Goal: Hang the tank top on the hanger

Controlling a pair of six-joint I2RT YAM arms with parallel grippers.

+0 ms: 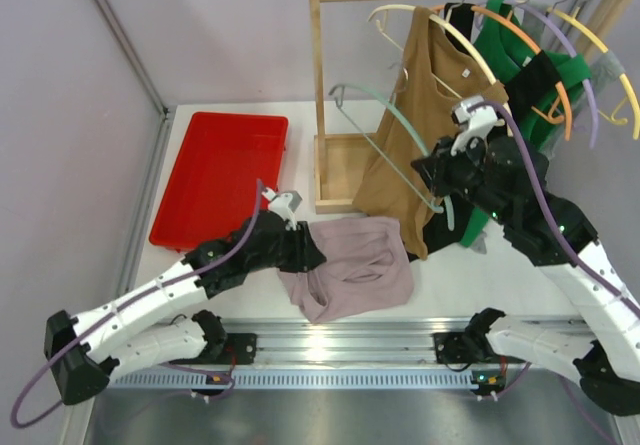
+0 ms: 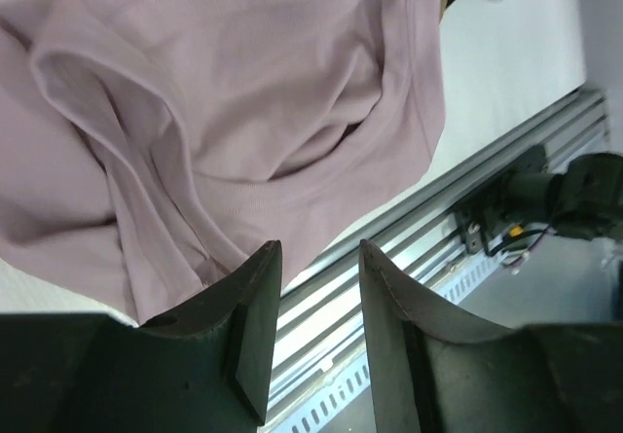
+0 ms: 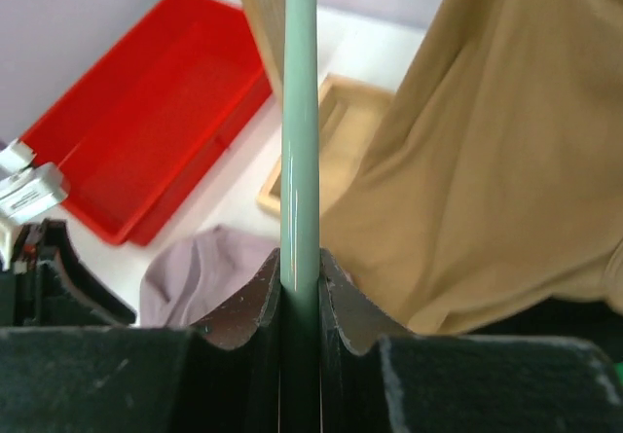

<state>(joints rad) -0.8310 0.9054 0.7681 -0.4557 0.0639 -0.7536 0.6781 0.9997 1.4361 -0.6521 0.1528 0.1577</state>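
Seen from above, the soft, crumpled pale mauve tank top (image 1: 350,265) lies on the white bench (image 1: 470,270), near its front edge. The left arm is stretched low across the bench, and the left hand (image 1: 305,248) is set at the garment's left edge. The thin, curved mint-green plastic hanger (image 1: 395,110) is held up, off the bench, by the raised right hand (image 1: 436,177), beside a brown tank top (image 1: 430,115) hung on the wooden rack (image 1: 320,85). A glossy red tray (image 1: 220,175) sits at the left.

In the left wrist view, the dark fingers are parted with nothing between them, and the folded mauve fabric is just beyond.

In the right wrist view, the hanger's smooth bar is clamped between closed fingers.
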